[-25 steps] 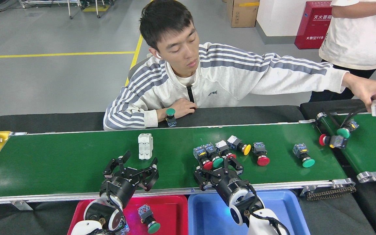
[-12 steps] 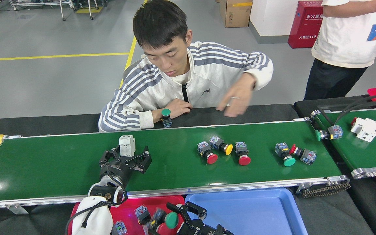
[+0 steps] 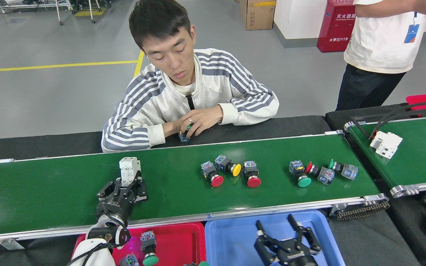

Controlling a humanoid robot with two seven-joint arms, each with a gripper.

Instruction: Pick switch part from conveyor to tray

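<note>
1. Half a second before, my left gripper [image 3: 127, 184] stood open round the white breaker block [image 3: 129, 170] on the conveyor [image 3: 50, 192]; by this moment the jaws had come in against the block's lower sides, so I judged it clamped, though the block was not yet lifted off the belt
2. My right gripper [image 3: 285, 231] had pulled back from the red tray [image 3: 187, 236] and hung over the blue tray [image 3: 231, 236], fingers spread and holding nothing
3. The push-buttons had ridden leftward with the belt: a red one [image 3: 212, 175], a yellow one [image 3: 228, 165] and another red [image 3: 251, 176] sat close together mid-belt, a green one [image 3: 299, 173] further right, and two more touching just beyond it
4. The seated person's hand [image 3: 198, 123] had come back from over the belt and closed with the other hand on a small part at the black edge
5. For the task, the next step would be the lift and carry to a tray; which tray takes the block I could not tell
6. The red tray's contents were cut off at the lower edge, my pads' contact on the block was hidden by my own fingers, and the second white block [image 3: 386, 143] lay on the shorter belt, out of my concern
</note>
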